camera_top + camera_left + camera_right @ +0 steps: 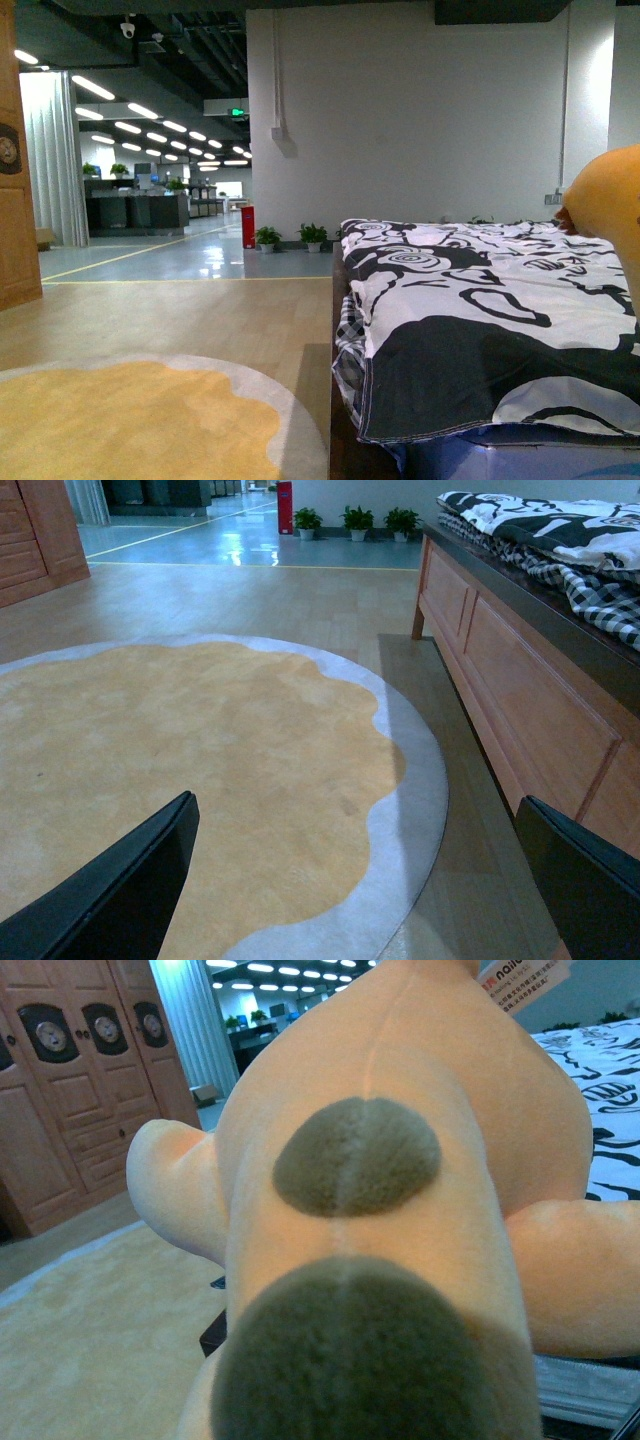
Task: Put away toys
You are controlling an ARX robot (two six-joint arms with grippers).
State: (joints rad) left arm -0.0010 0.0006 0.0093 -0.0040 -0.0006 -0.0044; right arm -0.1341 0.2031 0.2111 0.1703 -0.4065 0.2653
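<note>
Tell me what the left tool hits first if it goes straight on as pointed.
Probably the round yellow rug; the open left tool aims down at it with nothing between, though depth is unclear.

Bright ceiling strips [120,112]; floor glare; soft focus.

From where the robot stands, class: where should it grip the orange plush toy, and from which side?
Likely a stubby limb: the body of the plush toy looks too broad to span, while its limbs stick out narrow. Approach from the robot's right, where it shows over the bed.
</note>
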